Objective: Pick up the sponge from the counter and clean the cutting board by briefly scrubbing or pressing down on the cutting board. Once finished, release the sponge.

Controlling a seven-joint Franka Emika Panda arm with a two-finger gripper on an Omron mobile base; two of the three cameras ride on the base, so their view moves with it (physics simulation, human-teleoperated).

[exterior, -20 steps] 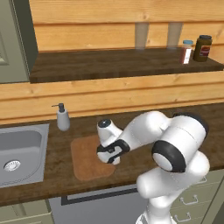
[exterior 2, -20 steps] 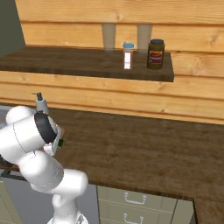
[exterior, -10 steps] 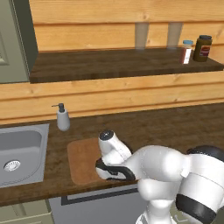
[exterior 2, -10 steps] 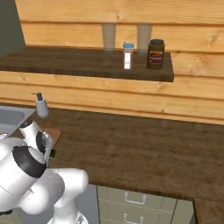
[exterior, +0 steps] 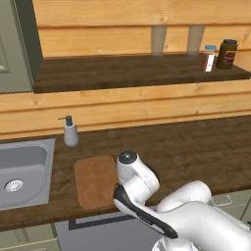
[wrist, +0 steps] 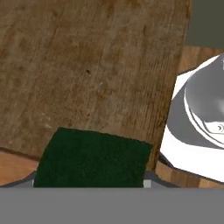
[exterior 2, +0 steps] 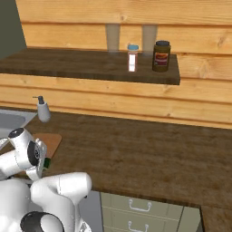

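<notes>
A long dark brown counter (exterior: 196, 142) runs under a wall of pale wood planks, with a steel sink (exterior: 22, 171) set in at its left end. A soap bottle (exterior: 70, 131) stands just right of the sink's right rear corner. Above the counter is a dark shelf (exterior: 127, 71); a small white bottle with a blue cap (exterior: 209, 58) and a dark jar (exterior: 227, 53) stand near its right end.

The cutting board (exterior: 95, 180) lies flat on the counter just right of the sink. The arm bends low over the board's right edge.

In the hand view the sponge (wrist: 92, 159), green side toward the camera, sits right at the gripper (wrist: 89, 183), between its fingers and over the counter's wood grain. The jaws are closed on the sponge. In the right base view a bit of green (exterior 2: 46, 162) shows just beside the hand, near the board's front corner.
</notes>
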